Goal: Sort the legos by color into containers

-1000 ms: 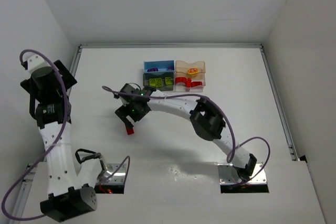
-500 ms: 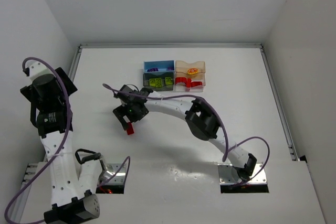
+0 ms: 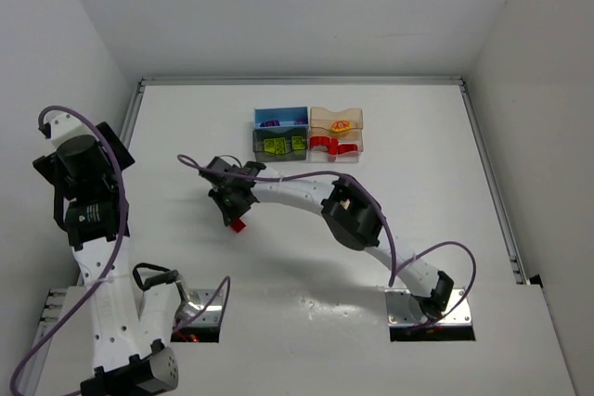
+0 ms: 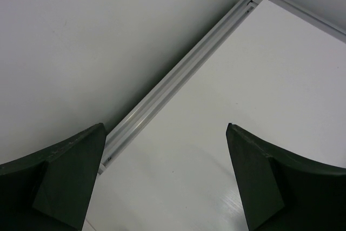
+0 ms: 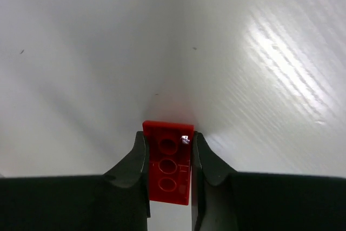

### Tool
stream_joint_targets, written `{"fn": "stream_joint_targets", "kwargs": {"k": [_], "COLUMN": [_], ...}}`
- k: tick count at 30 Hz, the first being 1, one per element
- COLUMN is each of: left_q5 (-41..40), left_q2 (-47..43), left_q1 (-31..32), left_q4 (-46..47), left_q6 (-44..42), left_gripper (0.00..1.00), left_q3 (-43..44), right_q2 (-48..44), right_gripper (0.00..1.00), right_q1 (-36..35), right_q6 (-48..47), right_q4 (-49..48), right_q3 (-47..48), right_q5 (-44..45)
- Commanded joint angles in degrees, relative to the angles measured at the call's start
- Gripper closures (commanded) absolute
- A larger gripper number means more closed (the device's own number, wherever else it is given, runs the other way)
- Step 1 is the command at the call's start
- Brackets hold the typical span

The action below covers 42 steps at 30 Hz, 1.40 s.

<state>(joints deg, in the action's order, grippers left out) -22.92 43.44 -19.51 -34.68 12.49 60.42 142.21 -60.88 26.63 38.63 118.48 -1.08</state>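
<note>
A flat red lego (image 5: 168, 162) lies underside up between my right gripper's (image 5: 168, 150) black fingers, which press both its long sides just over the white table. From above, the same red lego (image 3: 238, 223) peeks out under the right gripper (image 3: 234, 217), left of the table's middle. The containers (image 3: 308, 134) stand at the back: purple bricks in the blue bin (image 3: 279, 118), lime ones in the dark grey bin (image 3: 281, 146), a red-and-yellow clump in the peach bin (image 3: 338, 120), red pieces in the clear bin (image 3: 336, 146). My left gripper (image 4: 165, 133) hangs open over the table's left rail, holding nothing.
A metal rail (image 4: 178, 77) runs along the table's left edge beside the white wall (image 4: 81, 36). The left arm (image 3: 88, 201) stands tall at the left side. Purple cables (image 3: 278, 173) loop along the right arm.
My right gripper has dropped onto the red lego and shut on it. The left arm has shifted slightly and stays open.
</note>
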Motion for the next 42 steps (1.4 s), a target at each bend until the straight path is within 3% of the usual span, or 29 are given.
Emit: {"fn": "stream_joint_targets", "kwargs": {"k": [1, 4, 8, 14, 17, 23, 29, 42], "left_q5": [0.1, 3.8, 18.5, 34.6, 41.1, 39.9, 40.4, 41.3], "left_q2": [-0.8, 0.8, 3.8, 12.3, 19.3, 31.4, 37.3, 39.6], "left_q1": [-0.6, -0.6, -0.6, 3.2, 6.5, 15.3, 18.2, 21.1], "left_q4": [0.5, 1.0, 3.5, 12.5, 16.0, 17.3, 17.3, 17.8], "left_q6": [0.0, 0.2, -1.9, -0.6, -1.1, -3.8, -3.3, -4.3], "left_gripper": [0.00, 0.00, 0.00, 0.00, 0.00, 0.00, 0.00, 0.00], "left_q3": [-0.9, -1.5, -3.7, -5.5, -3.3, 5.7, 10.1, 11.1], "right_q2": [-1.4, -5.7, -15.8, -28.4, -30.9, -29.6, -23.6, -15.7], "right_gripper": [0.92, 1.00, 1.00, 1.00, 1.00, 1.00, 1.00, 0.91], "right_q1": [0.2, 1.6, 8.4, 20.7, 28.3, 37.3, 41.0, 42.2], "right_q6": [-2.8, -6.1, -11.1, -25.6, -33.6, -42.9, -46.8, -49.7], "right_q4": [0.0, -0.5, -2.0, -3.2, -1.0, 5.3, 7.5, 9.3], "right_q3": [-3.4, -7.7, -10.2, -9.5, -10.0, -9.5, -6.0, -3.8], "right_q5": [7.5, 14.3, 18.4, 17.9, 8.3, -5.1, -15.7, -16.8]}}
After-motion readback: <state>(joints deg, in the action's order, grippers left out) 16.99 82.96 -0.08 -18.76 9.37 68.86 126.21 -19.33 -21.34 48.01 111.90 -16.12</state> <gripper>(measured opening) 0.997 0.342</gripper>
